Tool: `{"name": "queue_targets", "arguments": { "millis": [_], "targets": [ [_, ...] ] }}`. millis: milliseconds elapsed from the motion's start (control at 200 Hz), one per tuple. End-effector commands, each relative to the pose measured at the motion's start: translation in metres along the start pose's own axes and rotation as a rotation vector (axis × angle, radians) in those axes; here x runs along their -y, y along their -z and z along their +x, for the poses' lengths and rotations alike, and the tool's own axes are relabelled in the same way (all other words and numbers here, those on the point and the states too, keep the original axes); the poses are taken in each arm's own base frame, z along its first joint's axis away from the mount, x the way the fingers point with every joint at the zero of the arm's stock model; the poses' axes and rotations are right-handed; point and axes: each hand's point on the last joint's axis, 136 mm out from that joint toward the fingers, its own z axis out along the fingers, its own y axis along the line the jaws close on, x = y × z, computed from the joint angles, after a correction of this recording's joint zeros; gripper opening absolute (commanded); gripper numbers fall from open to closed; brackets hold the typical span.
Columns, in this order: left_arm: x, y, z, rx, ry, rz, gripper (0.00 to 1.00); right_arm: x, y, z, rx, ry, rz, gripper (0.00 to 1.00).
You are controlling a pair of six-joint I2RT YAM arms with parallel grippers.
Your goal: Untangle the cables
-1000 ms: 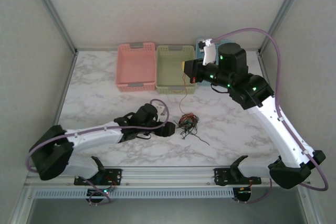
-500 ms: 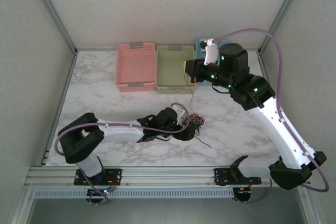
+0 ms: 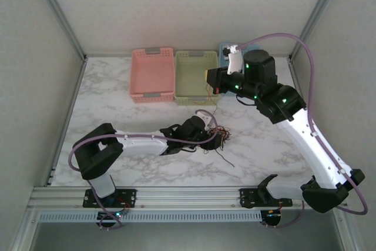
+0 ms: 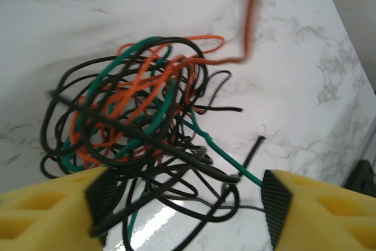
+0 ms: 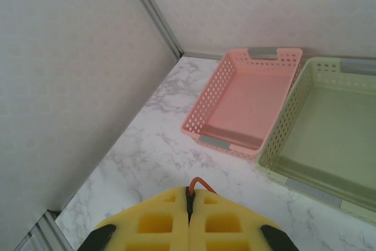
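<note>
While the right gripper [image 3: 207,76] pinches one red strand [image 3: 211,99] high up, the left gripper [image 3: 216,139] straddles the cables [image 3: 224,136] on the table [image 3: 117,95].
From above we see the clump lying near the middle of the marble top, the left gripper low over its left side, and the red strand rising to the right gripper above the near edge of the green basket [image 3: 194,100], right of the pink basket [image 3: 152,94]. At the left wrist we see the fingers [image 4: 103,192] wide apart, with red, green and black loops loose between them. At the right wrist we see the jaws pressed together on a small loop of the red strand.
</note>
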Motion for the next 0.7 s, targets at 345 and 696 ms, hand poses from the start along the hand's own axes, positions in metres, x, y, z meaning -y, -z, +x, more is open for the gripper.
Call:
{"name": "queue_targets", "arguments": {
  "millis": [345,696],
  "targets": [
    [-0.032,0.023,0.002,0.012,-0.045,-0.184,0.00,0.002,0.026,-0.017,0.078,0.050,0.045,0.00],
    [-0.100,0.124,-0.006,0.063,0.025,-0.466,0.00,0.030,0.072,-0.073,0.259,0.090,0.231,0.00]
  ]
}}
